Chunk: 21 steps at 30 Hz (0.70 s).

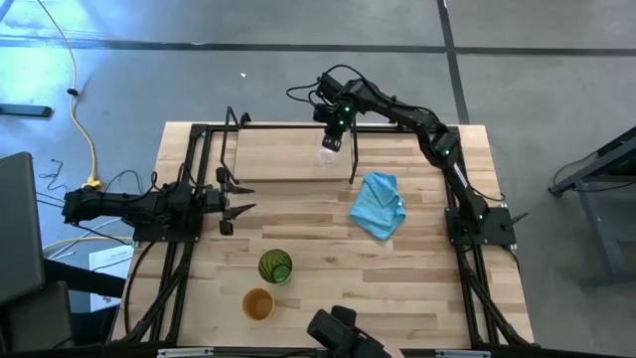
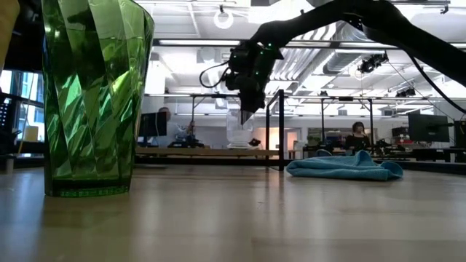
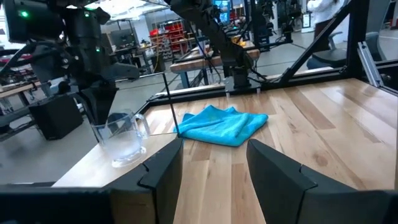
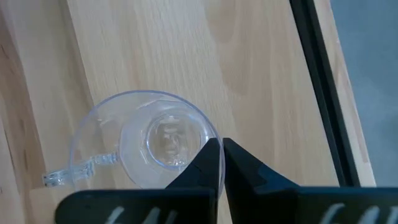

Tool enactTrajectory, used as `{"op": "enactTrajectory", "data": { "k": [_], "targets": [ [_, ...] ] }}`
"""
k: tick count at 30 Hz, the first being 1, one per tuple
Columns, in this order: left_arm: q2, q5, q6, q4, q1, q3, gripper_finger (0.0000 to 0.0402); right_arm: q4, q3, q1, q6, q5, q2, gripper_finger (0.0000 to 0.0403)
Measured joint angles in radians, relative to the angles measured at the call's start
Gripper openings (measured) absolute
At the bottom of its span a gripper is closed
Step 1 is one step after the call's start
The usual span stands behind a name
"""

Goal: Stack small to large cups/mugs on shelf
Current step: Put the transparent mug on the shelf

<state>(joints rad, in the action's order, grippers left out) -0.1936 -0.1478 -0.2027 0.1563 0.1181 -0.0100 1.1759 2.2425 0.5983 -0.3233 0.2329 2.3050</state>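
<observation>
- The right gripper [image 4: 221,152] is pinching the rim of the clear glass cup [image 4: 146,140]. Its two fingers are almost together, with the thin glass wall between them.
- The cup stands upright on the shelf [image 1: 283,154], mouth up. Its handle sticks out sideways.
- The shelf is a light wood board with black rods, at the far side of the table [image 1: 417,288].
- A blue cloth [image 1: 378,205] lies near the shelf.
- The green cup [image 1: 275,267] and the orange cup [image 1: 257,304] stand upright on the table, well apart from the shelf.
- The left gripper [image 1: 227,206] waits at the left side, fingers apart, holding nothing.
- Behind the table is a big room with desks, ceiling lights and people far off.
</observation>
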Motion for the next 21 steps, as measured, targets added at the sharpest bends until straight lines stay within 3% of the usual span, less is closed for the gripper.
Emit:
{"op": "enactTrajectory", "data": {
  "k": [21],
  "targets": [
    [0.0,-0.003,-0.002,-0.002,0.0,0.0,0.0168,-0.003,0.0,0.0,-0.009,-0.021,0.007,0.0]
  ]
}}
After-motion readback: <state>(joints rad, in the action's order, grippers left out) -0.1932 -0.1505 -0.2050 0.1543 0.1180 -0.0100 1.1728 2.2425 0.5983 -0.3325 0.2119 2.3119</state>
